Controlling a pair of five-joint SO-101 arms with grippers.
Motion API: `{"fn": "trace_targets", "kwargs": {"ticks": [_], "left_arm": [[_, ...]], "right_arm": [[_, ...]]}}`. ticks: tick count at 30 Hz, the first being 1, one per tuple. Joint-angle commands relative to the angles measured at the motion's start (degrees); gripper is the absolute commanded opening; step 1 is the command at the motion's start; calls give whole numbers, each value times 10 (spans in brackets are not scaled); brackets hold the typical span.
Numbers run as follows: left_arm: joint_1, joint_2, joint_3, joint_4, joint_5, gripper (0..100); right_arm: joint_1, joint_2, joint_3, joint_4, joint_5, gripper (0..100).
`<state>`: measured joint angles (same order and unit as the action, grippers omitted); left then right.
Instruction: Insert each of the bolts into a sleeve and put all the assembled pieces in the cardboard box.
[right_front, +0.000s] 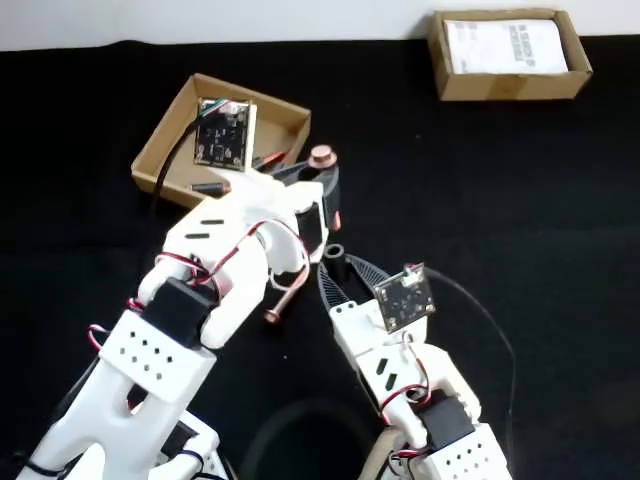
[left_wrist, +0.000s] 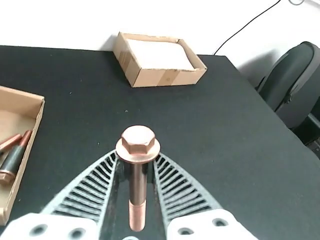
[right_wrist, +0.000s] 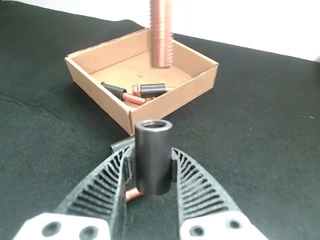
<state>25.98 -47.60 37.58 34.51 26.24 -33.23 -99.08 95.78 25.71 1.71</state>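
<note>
The left claw (left_wrist: 137, 159) is closed on a copper bolt (left_wrist: 137, 172), its ribbed fingers (left_wrist: 102, 185) pressing the shank just under the hex head, with the threaded end pointing down. In the high view this bolt (right_front: 322, 158) sits just above centre, beside the right corner of the box (right_front: 160, 152) in the upper left. The right claw (right_wrist: 152, 167), at frame centre in the high view, is narrowly parted and grips a dark sleeve (right_wrist: 153, 150) upright, bore facing up. In the right wrist view the bolt's thread (right_wrist: 161, 37) hangs above the sleeve, apart from it. Inside the box (right_wrist: 165, 102) lie assembled pieces (right_wrist: 150, 90). A loose bolt (right_front: 283, 296) lies on the black table (right_front: 520, 250) just left of centre. A second box (right_front: 510, 85) stands in the upper right.
</note>
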Motion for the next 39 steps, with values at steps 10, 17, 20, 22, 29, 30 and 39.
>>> {"fn": "trace_targets", "kwargs": {"ticks": [10, 17, 20, 22, 29, 30, 39], "left_arm": [[36, -22, 39, 13, 3, 9], [36, -22, 42, 12, 4, 9], [35, -20, 42, 12, 3, 9], [32, -18, 42, 11, 2, 9], [31, -20, 81, -28, 1, 9], [31, -21, 95, -46, 1, 9], [36, -22, 134, -92, 1, 9]], "right_arm": [[7, -13, 15, -12, 6, 6], [7, -13, 15, -12, 6, 6], [7, -13, 15, -12, 6, 6], [7, -13, 15, -12, 6, 6], [7, -13, 15, -12, 6, 6], [7, -13, 15, -12, 6, 6], [7, -13, 15, -13, 7, 6]]}}
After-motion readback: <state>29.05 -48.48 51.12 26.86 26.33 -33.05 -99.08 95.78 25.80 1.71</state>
